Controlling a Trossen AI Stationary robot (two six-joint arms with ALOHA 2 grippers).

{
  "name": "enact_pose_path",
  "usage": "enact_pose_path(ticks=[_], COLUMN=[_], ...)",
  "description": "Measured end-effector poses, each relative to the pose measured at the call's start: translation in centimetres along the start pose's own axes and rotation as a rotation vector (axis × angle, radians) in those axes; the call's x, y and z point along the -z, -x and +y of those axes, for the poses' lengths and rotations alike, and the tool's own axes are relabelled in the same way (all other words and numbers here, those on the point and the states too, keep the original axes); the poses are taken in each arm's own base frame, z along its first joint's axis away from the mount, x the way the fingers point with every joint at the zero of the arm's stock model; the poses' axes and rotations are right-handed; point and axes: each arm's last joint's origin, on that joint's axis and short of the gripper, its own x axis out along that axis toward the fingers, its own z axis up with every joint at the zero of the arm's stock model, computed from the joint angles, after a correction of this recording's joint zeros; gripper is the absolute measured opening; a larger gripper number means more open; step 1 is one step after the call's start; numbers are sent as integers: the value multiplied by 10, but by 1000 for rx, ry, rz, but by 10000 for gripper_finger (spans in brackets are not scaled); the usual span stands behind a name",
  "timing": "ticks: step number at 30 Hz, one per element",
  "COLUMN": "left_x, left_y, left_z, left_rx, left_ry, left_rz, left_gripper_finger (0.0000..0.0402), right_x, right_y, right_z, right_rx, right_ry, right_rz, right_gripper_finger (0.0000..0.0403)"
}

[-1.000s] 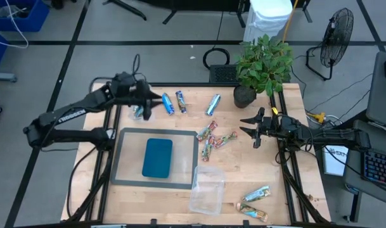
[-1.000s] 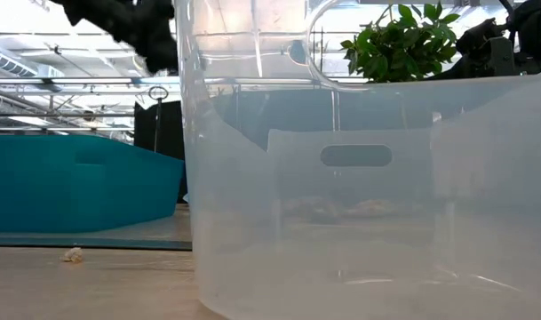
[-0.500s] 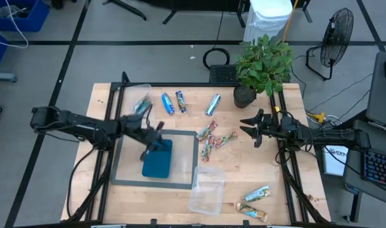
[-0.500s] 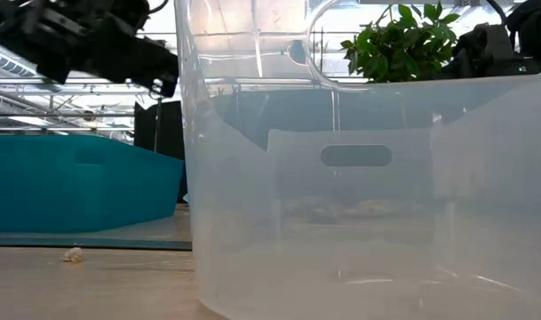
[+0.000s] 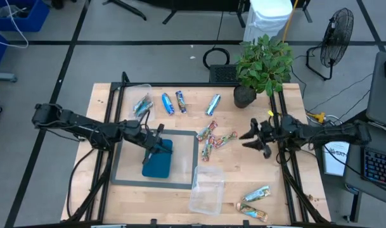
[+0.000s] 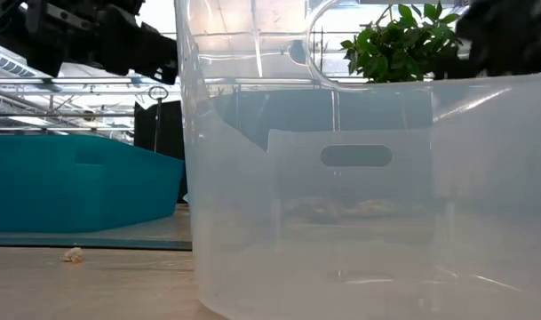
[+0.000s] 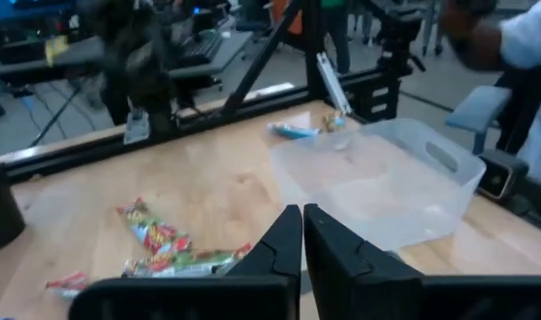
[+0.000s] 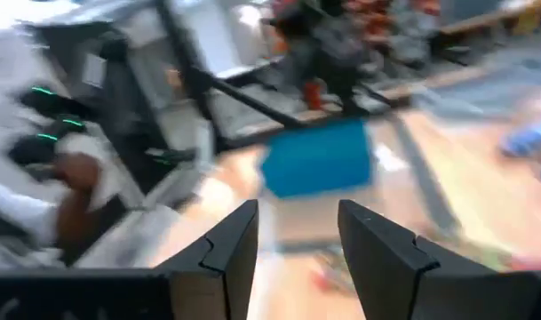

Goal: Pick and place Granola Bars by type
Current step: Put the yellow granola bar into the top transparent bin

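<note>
Left gripper hangs over the teal tray, its dark fingers pressed together with nothing between them. Right gripper sits past the table's right half, near the multicoloured bars, its two matte black fingers spread apart and empty.

Granola bars lie in groups on the pale wooden table. Three blue bars in shiny foil lie along the far edge, slim and finger-shaped. Red-green bars with crinkled wrappers lie in a loose cluster at the middle, just beside the tray's grey mat. Silver-tan bars with teal ends lie near the front right corner, touching or nearly touching each other. At least two more bars lie inside a clear plastic tub at the far left; their type is hard to tell through the glare.

A second clear tub, thin-walled with rounded corners and a slot handle, stands at the front, just off the mat's corner; it fills most of the low view. The tray is a smooth, rounded rectangle. A leafy potted plant stands at the far right corner.

No wrapper print is readable.
</note>
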Motion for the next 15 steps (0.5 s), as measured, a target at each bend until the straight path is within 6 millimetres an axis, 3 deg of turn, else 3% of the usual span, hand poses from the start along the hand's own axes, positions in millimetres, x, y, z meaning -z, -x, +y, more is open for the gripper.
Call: enact_pose_path(ticks=[3, 8, 15], left_x=[3, 7, 5], left_y=[1, 1, 1], left_z=[2, 3, 4], left_rx=[-38, -67, -78], left_ry=[18, 37, 32], left_rz=[35, 72, 55], left_gripper_finger=[7, 6, 39], right_x=[-13, -11, 39], right_y=[-10, -28, -48], right_z=[21, 51, 73], right_rx=[-49, -26, 49], right_ry=[18, -46, -340], right_rz=[154, 527, 930], right_gripper_finger=[137, 126, 111])
